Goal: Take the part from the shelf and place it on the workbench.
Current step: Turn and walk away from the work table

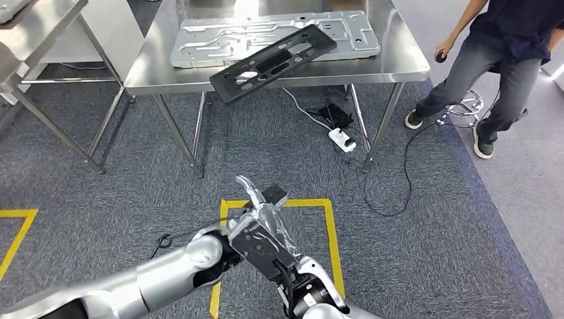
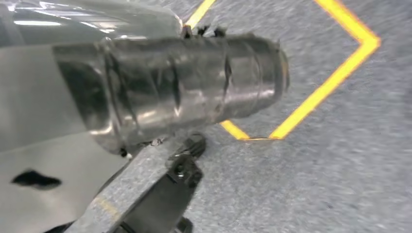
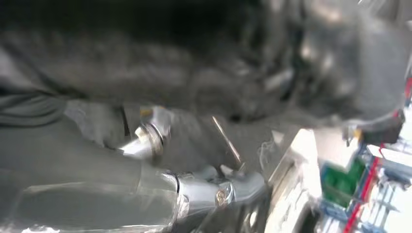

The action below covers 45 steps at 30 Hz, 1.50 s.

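Observation:
The small shiny silver piece with a curved tip and a black block at its far end belong to my own grippers. I hold them empty, low in front of my body, above the carpet. My right hand (image 1: 263, 252), dark and coming up from the bottom edge, grips nothing. My left hand (image 1: 226, 258) sits close beside my right hand at the end of the silver forearm, its fingers hidden. In the blurred left wrist view a grey ribbed cover (image 2: 170, 92) and a dark finger (image 2: 180, 170) hang over the floor. The steel workbench (image 1: 399, 66) stands well ahead.
On the workbench lie a stamped silver plate (image 1: 199, 40) and a long black panel (image 1: 273, 60) overhanging the front edge. A person (image 1: 492, 53) sits at the right on a stool. A power strip (image 1: 342, 138) and cables lie under the bench. Yellow floor tape (image 1: 329, 226) frames my spot.

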### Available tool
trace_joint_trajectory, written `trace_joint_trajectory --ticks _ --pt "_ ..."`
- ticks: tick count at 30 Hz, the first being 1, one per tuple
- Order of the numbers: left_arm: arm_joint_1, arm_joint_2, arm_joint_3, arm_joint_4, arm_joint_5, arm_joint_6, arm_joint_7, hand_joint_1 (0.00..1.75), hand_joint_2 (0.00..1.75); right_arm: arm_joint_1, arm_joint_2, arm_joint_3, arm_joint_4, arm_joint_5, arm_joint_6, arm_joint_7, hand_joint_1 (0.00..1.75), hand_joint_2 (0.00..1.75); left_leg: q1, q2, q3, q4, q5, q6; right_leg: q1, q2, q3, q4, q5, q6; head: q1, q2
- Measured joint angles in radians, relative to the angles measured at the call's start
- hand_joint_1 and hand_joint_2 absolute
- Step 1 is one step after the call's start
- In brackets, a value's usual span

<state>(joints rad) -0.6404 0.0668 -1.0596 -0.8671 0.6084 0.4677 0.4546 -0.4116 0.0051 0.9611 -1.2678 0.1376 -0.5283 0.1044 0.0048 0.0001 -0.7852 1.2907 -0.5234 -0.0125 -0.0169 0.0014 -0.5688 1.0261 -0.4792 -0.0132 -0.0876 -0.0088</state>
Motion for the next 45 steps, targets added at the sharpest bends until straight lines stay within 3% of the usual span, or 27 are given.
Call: trace_joint_trajectory --ticks 1,2,4,6,8,10,12,14,15,16,17,20,22,26,28,30,31,33,35,37,38,40,41,42,43,44,45 --pt "0.009 0.003 0.000 0.000 -0.001 -0.003 0.000 0.00 0.00 0.004 -0.001 -0.009 0.041 -0.001 -0.004 -0.014 0.00 0.00 0.002 0.000 0.014 -0.008 0.012 0.000 0.000 0.003 -0.006 0.001 0.003 0.001 0.000 0.000" --pt "0.015 0.006 0.000 0.000 -0.001 -0.007 -0.001 0.00 0.00 0.006 -0.001 -0.017 0.079 -0.004 -0.007 -0.028 0.00 0.00 0.004 0.000 0.046 -0.053 0.036 0.001 -0.001 0.006 -0.009 0.003 0.005 0.003 -0.001 0.000" --pt "0.019 0.011 0.000 0.006 0.004 -0.014 -0.006 0.00 0.00 0.006 0.004 -0.027 0.149 -0.021 -0.011 -0.064 0.00 0.00 0.004 -0.002 0.131 -0.185 0.071 0.008 -0.002 0.010 -0.014 0.002 0.008 0.008 0.000 0.000" --pt "0.024 0.015 0.000 0.022 0.014 -0.025 -0.014 0.00 0.00 0.006 0.015 -0.033 0.216 -0.056 -0.009 -0.110 0.00 0.00 -0.001 -0.005 0.179 -0.261 0.075 0.017 -0.003 0.015 -0.017 -0.004 0.015 0.019 -0.001 0.000" --pt "0.032 0.016 0.000 0.043 0.023 -0.037 -0.022 0.00 0.00 0.009 0.027 -0.036 0.276 -0.092 -0.003 -0.146 0.00 0.00 -0.007 -0.003 0.184 -0.274 0.076 0.025 -0.004 0.020 -0.019 -0.012 0.022 0.032 -0.002 0.000" --pt "0.040 0.016 0.000 0.066 0.030 -0.049 -0.028 0.00 0.00 0.011 0.039 -0.038 0.327 -0.117 0.011 -0.165 0.00 0.00 -0.005 0.010 0.188 -0.293 0.082 0.039 -0.002 0.022 -0.027 -0.002 0.012 0.041 -0.001 0.000" --pt "0.051 0.014 0.000 0.093 0.036 -0.061 -0.030 0.00 0.00 0.014 0.048 -0.041 0.371 -0.140 0.032 -0.169 0.00 0.00 -0.004 0.025 0.192 -0.305 0.088 0.051 0.000 0.017 -0.070 0.079 -0.035 0.045 0.002 0.000" --pt "0.070 0.011 -0.001 0.123 0.044 -0.073 -0.031 0.00 0.00 0.026 0.057 -0.042 0.412 -0.159 0.053 -0.170 0.00 0.00 -0.011 0.037 0.190 -0.305 0.086 0.058 0.004 0.014 -0.142 0.212 -0.090 0.046 0.003 0.000" --pt "0.082 0.010 -0.002 0.136 0.047 -0.079 -0.031 0.00 0.00 0.036 0.061 -0.042 0.430 -0.164 0.062 -0.171 0.00 0.00 -0.014 0.044 0.189 -0.304 0.085 0.061 0.006 0.014 -0.170 0.258 -0.101 0.046 0.003 0.000" --pt "0.092 0.008 -0.003 0.148 0.050 -0.085 -0.031 0.00 0.00 0.046 0.064 -0.043 0.446 -0.168 0.069 -0.175 0.00 0.00 -0.017 0.050 0.188 -0.302 0.083 0.062 0.007 0.014 -0.181 0.270 -0.094 0.045 0.002 0.000" --pt "0.101 0.007 -0.004 0.157 0.051 -0.089 -0.031 0.00 0.00 0.055 0.066 -0.043 0.459 -0.169 0.074 -0.183 0.00 0.00 -0.019 0.055 0.187 -0.298 0.080 0.063 0.008 0.014 -0.172 0.242 -0.069 0.044 0.002 0.000" --pt "0.111 -0.002 -0.005 0.181 0.056 -0.094 -0.032 0.00 0.00 0.070 0.069 -0.044 0.505 -0.169 0.096 -0.263 0.00 0.00 -0.023 0.064 0.184 -0.279 0.068 0.059 0.010 0.017 -0.093 0.063 0.020 0.035 0.002 0.000" --pt "0.112 -0.008 -0.005 0.194 0.061 -0.099 -0.032 0.00 0.00 0.081 0.069 -0.049 0.538 -0.169 0.115 -0.356 0.00 0.00 -0.024 0.067 0.181 -0.268 0.061 0.052 0.015 0.023 -0.073 0.009 0.037 0.026 0.001 0.000" --pt "0.115 -0.015 -0.005 0.206 0.067 -0.117 -0.032 0.00 0.00 0.104 0.067 -0.070 0.590 -0.169 0.167 -0.536 0.00 0.00 -0.021 0.058 0.174 -0.248 0.044 0.036 0.011 0.034 -0.065 0.002 0.047 0.008 0.000 0.000" --pt "0.117 -0.015 -0.005 0.211 0.068 -0.124 -0.032 0.00 0.00 0.109 0.065 -0.076 0.621 -0.169 0.199 -0.614 0.00 0.00 -0.013 0.033 0.140 -0.163 -0.007 0.024 0.004 0.039 -0.059 -0.002 0.050 0.002 -0.002 0.000" --pt "0.118 -0.017 -0.005 0.215 0.069 -0.126 -0.031 0.00 0.00 0.118 0.064 -0.080 0.657 -0.167 0.216 -0.700 0.00 0.00 -0.004 0.021 0.091 -0.041 -0.058 0.015 0.003 0.047 -0.059 -0.001 0.051 0.001 -0.003 0.000" --pt "0.117 -0.018 -0.006 0.217 0.069 -0.126 -0.031 0.00 0.00 0.125 0.063 -0.082 0.679 -0.166 0.221 -0.755 0.00 0.00 0.000 0.020 0.077 -0.005 -0.063 0.012 0.002 0.052 -0.060 0.000 0.051 0.001 -0.003 0.000" --pt "0.110 -0.022 -0.010 0.217 0.071 -0.127 -0.032 0.00 0.00 0.138 0.060 -0.087 0.724 -0.163 0.230 -0.884 0.00 0.00 0.004 0.020 0.091 -0.032 -0.025 0.013 0.000 0.059 -0.060 0.003 0.051 0.001 -0.004 0.000" --pt "0.091 -0.027 -0.016 0.216 0.072 -0.134 -0.032 0.00 0.00 0.151 0.040 -0.103 0.776 -0.160 0.235 -0.969 0.00 0.00 0.003 0.022 0.148 -0.151 0.038 0.017 -0.002 0.061 -0.058 0.003 0.050 0.005 -0.005 0.000" --pt "0.055 -0.042 -0.021 0.206 0.073 -0.146 -0.034 0.00 0.00 0.170 0.011 -0.128 0.840 -0.160 0.241 -0.905 0.00 0.00 -0.004 0.019 0.189 -0.243 0.057 0.024 -0.001 0.052 -0.058 0.002 0.050 0.016 -0.014 0.000" --pt "0.029 -0.054 -0.022 0.196 0.072 -0.150 -0.036 0.00 0.00 0.183 -0.001 -0.136 0.871 -0.162 0.248 -0.795 0.00 0.00 -0.007 0.013 0.194 -0.257 0.051 0.028 0.001 0.043 -0.059 -0.001 0.052 0.024 -0.015 0.000" --pt "-0.027 -0.079 -0.022 0.178 0.072 -0.161 -0.040 0.00 0.00 0.224 -0.017 -0.143 0.927 -0.165 0.271 -0.423 0.00 0.00 -0.008 -0.008 0.194 -0.272 0.053 0.040 0.002 0.020 -0.056 -0.005 0.052 0.038 -0.009 0.000" --pt "-0.046 -0.090 -0.022 0.172 0.073 -0.167 -0.041 0.00 0.00 0.245 -0.022 -0.144 0.947 -0.164 0.284 -0.184 0.00 0.00 -0.007 -0.018 0.195 -0.276 0.058 0.045 0.001 0.013 -0.057 -0.001 0.045 0.043 -0.002 0.000" --pt "-0.057 -0.098 -0.022 0.169 0.074 -0.174 -0.042 0.00 0.00 0.260 -0.027 -0.145 0.960 -0.160 0.297 0.052 0.00 0.00 -0.006 -0.023 0.196 -0.280 0.062 0.052 0.000 0.008 -0.066 0.023 0.026 0.046 0.003 0.000" --pt "-0.062 -0.103 -0.022 0.167 0.075 -0.181 -0.042 0.00 0.00 0.270 -0.030 -0.145 0.969 -0.149 0.308 0.226 0.00 0.00 -0.007 -0.021 0.196 -0.282 0.065 0.057 0.000 0.006 -0.086 0.065 -0.003 0.047 0.007 0.000" --pt "-0.065 -0.107 -0.022 0.167 0.077 -0.188 -0.041 0.00 0.00 0.275 -0.031 -0.144 0.977 -0.131 0.319 0.349 0.00 0.00 -0.008 -0.017 0.194 -0.283 0.067 0.062 0.001 0.006 -0.115 0.127 -0.039 0.047 0.009 0.000" --pt "-0.067 -0.110 -0.022 0.167 0.079 -0.195 -0.041 0.00 0.00 0.275 -0.031 -0.144 0.984 -0.111 0.328 0.394 0.00 0.00 -0.010 -0.013 0.191 -0.282 0.068 0.067 0.001 0.006 -0.146 0.199 -0.073 0.047 0.010 0.000"
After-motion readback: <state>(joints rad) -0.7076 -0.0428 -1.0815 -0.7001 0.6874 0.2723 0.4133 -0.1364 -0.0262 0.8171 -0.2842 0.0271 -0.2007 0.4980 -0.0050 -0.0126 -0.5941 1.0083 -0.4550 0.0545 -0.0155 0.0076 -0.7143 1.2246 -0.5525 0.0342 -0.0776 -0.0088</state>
